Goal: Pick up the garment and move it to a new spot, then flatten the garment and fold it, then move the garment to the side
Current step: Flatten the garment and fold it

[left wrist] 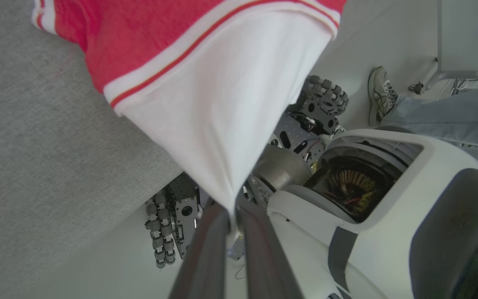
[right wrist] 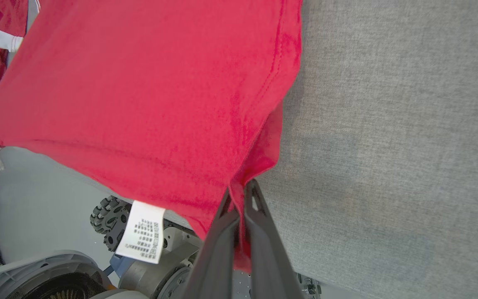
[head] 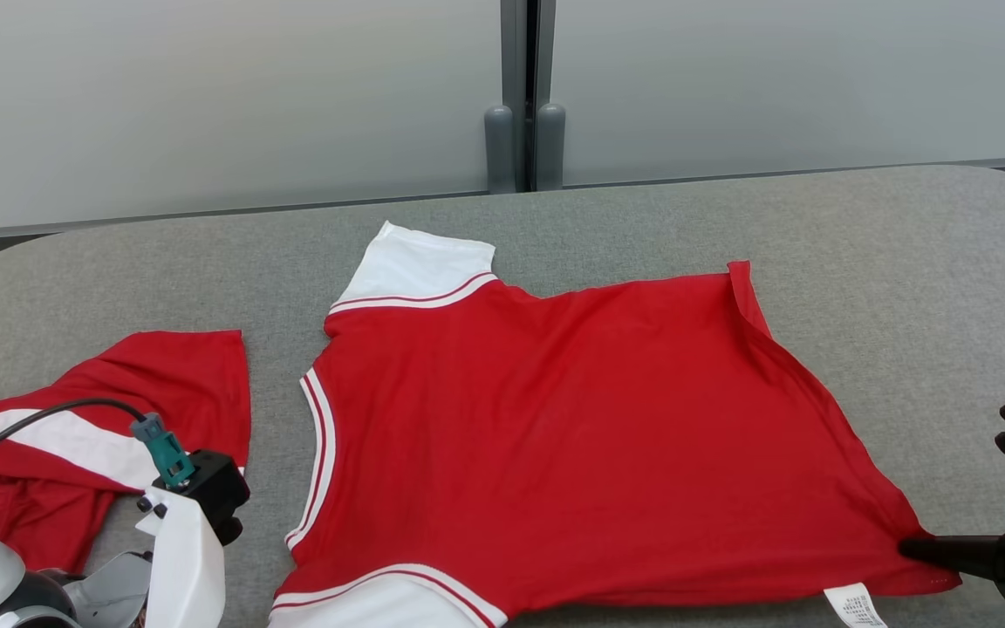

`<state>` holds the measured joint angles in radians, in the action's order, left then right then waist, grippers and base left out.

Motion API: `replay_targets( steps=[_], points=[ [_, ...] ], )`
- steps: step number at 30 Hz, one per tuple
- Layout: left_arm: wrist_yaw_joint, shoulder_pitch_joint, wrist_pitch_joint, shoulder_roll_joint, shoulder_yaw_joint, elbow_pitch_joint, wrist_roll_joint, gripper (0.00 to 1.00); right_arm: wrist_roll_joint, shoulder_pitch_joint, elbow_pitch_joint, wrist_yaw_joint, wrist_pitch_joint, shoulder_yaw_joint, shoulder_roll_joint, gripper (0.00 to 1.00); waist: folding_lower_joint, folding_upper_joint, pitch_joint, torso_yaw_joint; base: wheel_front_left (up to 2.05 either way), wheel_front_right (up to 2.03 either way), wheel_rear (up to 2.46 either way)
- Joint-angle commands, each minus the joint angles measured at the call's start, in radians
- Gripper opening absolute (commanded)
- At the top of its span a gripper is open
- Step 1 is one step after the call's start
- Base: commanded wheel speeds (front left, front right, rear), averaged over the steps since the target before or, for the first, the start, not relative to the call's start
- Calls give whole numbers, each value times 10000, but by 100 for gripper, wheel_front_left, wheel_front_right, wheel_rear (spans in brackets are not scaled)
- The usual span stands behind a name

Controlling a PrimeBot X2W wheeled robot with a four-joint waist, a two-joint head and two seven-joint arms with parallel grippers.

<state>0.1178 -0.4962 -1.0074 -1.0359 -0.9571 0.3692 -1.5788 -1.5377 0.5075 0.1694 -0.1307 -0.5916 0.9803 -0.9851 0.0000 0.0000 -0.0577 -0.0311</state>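
The garment (head: 555,419), a red shirt with white sleeves and striped trim, lies spread across the grey table (head: 904,288). Its far white sleeve (head: 420,266) lies flat. In the left wrist view my left gripper (left wrist: 232,214) is shut on the tip of the near white sleeve (left wrist: 230,124), pulled taut past the table's front edge. My right gripper (head: 914,548) is shut on the garment's red bottom corner (right wrist: 259,158) near the front right; the right wrist view shows fabric pinched between its fingers (right wrist: 222,232). A white care label (head: 856,606) hangs by that corner.
A second red and white garment (head: 101,410) lies crumpled at the table's left, behind my left wrist (head: 184,541). Grey wall panels (head: 206,96) stand beyond the far edge. Below the table are the robot's base and wheels (left wrist: 326,99), and a person's shoe (left wrist: 382,95) on the floor.
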Motion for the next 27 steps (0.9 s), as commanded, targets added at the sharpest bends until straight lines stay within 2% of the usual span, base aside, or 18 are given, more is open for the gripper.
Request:
replay_targets(
  steps=[1, 5, 10, 21, 27],
  points=[
    [87, 58, 21, -42, 66, 24, -117, 0, -76, -159, -101, -2, 93, -57, -86, 0, 0, 0, -68, -16, 0, 0, 0],
    [146, -123, -41, 64, 144, -64, -141, 0, -63, -40, -200, -2, 174, -177, 56, 0, 0, 0, -215, -65, 0, 0, 0],
    [108, -695, -238, 455, 293, -618, -124, 0, 46, 398, -224, -4, 146, -374, 417, 0, 0, 0, -597, -173, 0, 0, 0],
    [-15, -2236, -902, 1457, 407, -2491, 326, 0, -32, 1250, 88, -2, 238, -1043, 1017, 0, 0, 0, -1436, -335, 0, 0, 0],
    [-214, -2782, -832, 1814, 449, -3533, 678, 0, -123, 1404, 592, -2, 506, -1328, 1325, 0, 0, 0, -1738, -400, 0, 0, 0]
  ],
)
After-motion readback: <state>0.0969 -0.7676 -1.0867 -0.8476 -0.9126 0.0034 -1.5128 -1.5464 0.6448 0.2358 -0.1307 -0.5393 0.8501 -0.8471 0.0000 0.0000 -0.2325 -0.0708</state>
